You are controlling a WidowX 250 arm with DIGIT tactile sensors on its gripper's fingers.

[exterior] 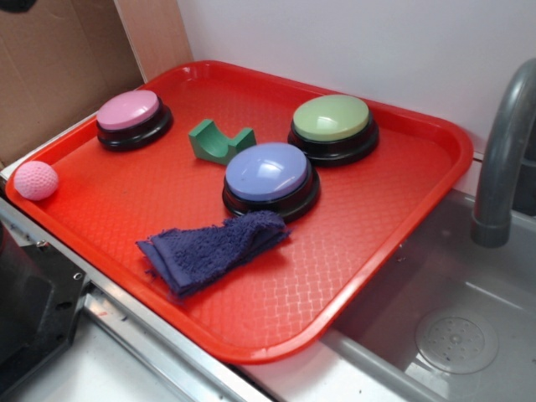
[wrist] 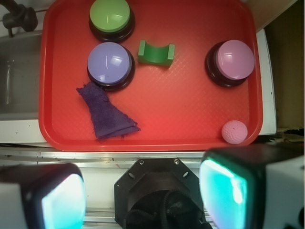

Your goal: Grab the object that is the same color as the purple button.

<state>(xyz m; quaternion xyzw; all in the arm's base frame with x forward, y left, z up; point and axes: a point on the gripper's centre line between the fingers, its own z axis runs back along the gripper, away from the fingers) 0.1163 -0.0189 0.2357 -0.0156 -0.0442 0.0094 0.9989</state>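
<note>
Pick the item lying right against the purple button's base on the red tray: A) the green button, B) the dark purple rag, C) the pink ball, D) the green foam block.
B: the dark purple rag has one end against the purple button, while the others sit apart.

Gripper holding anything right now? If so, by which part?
Nothing held. The gripper is open, above the near edge of the red tray; the purple rag lies untouched beside the purple button.

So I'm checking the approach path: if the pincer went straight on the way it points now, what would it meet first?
Probably bare red tray, near its middle. The pincer stands open, well above it; the purple rag lies off to one side. Depth is hard to judge.
</note>
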